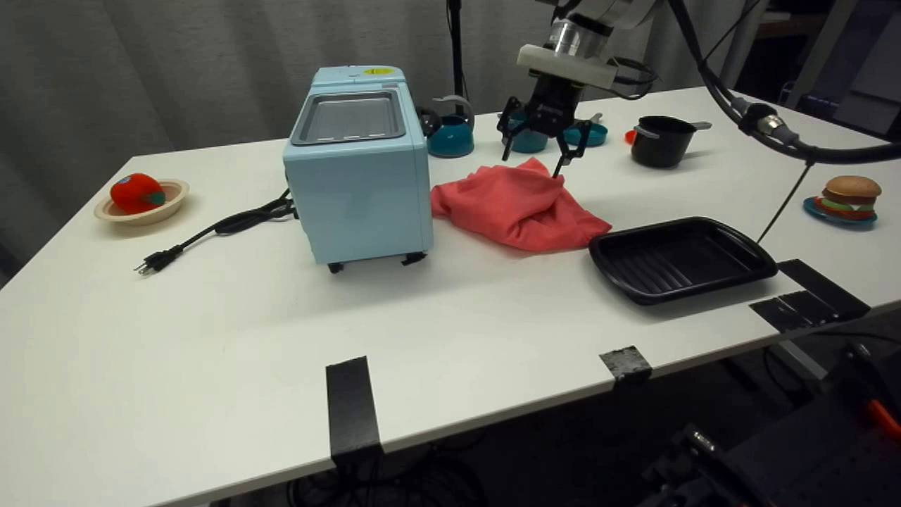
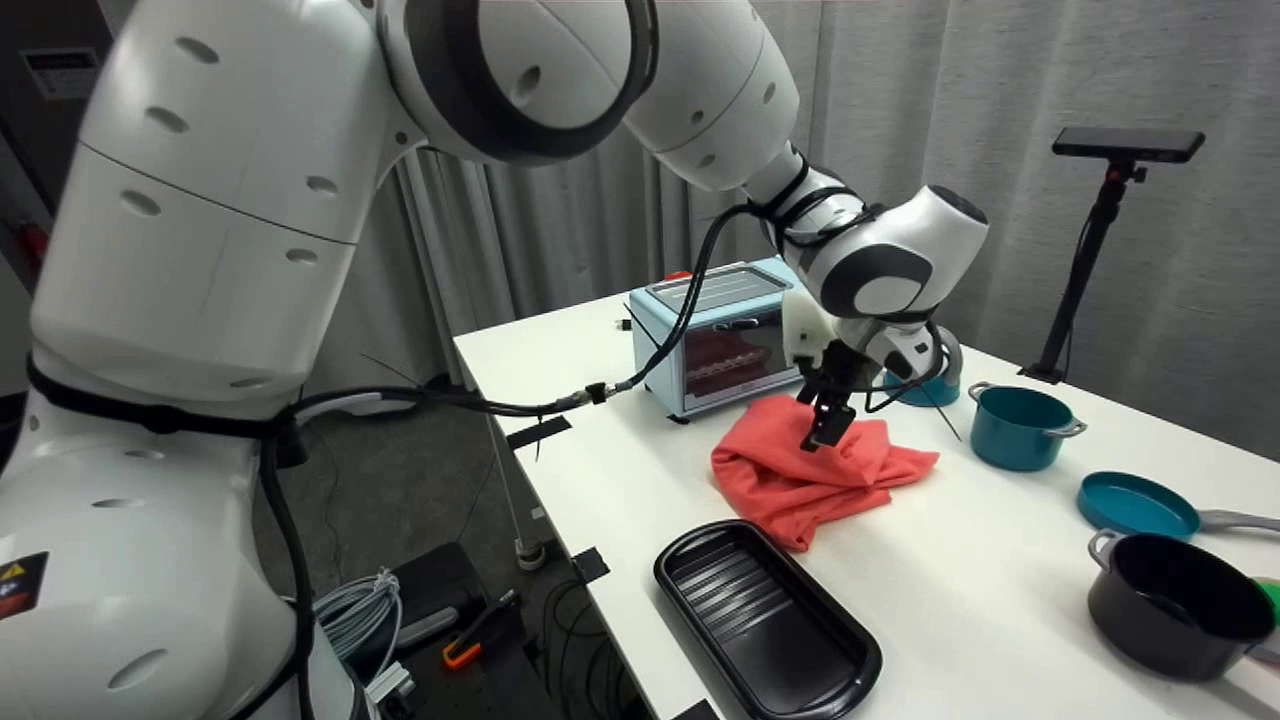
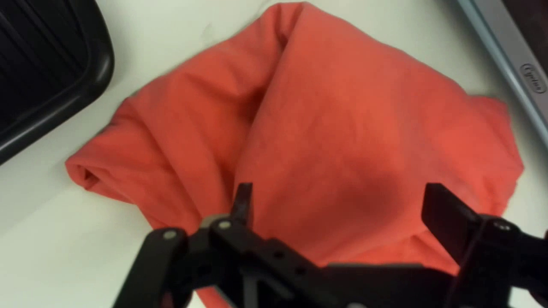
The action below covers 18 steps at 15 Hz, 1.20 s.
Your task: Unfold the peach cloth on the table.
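Stands with jaws apart, empty, over bunched peach cloth (image 3: 299,137), wrist-view centre — seemingly mid-unfolding. Likely needs left fold (image 3: 109,171) pinched — then drawn outward.

In an exterior view, the cloth (image 1: 510,204) lies on the table (image 1: 486,324) between oven (image 1: 360,193), left, and tray (image 1: 693,257), right; a pot (image 1: 662,146) stands behind the tray; far right, a burger (image 1: 852,190) sits on a plate (image 1: 822,210).

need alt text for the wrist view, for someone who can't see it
A wrinkled peach cloth lies bunched in folds on a white table. The black pincer stands open across the bottom of the view. Part of a black tray shows at upper left, and the edge of a toaster oven at upper right.
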Tool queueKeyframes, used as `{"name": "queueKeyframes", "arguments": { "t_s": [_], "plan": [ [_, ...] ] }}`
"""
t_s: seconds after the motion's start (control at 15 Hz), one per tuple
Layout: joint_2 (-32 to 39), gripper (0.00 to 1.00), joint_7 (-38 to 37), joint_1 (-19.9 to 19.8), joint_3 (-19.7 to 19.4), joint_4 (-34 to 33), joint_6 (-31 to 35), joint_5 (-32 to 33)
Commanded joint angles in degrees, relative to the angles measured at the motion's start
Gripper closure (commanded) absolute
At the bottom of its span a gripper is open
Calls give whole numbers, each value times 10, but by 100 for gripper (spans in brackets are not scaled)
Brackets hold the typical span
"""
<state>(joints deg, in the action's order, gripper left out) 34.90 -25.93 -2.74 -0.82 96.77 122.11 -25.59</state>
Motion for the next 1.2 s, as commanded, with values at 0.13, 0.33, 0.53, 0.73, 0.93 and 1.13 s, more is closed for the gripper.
{"name": "queueKeyframes", "arguments": {
  "t_s": [0.13,0.33,0.53,0.73,0.93,1.13],
  "plan": [
    [69,0,-75,11,-24,-77,-23,27],
    [85,0,-91,4,-30,-105,-27,25],
    [99,0,-110,1,-35,-129,-54,30],
    [103,28,-121,4,-35,-130,-88,33],
    [105,47,-125,4,-35,-136,-123,35],
    [98,70,-123,2,-35,-136,-141,34]
  ]
}}
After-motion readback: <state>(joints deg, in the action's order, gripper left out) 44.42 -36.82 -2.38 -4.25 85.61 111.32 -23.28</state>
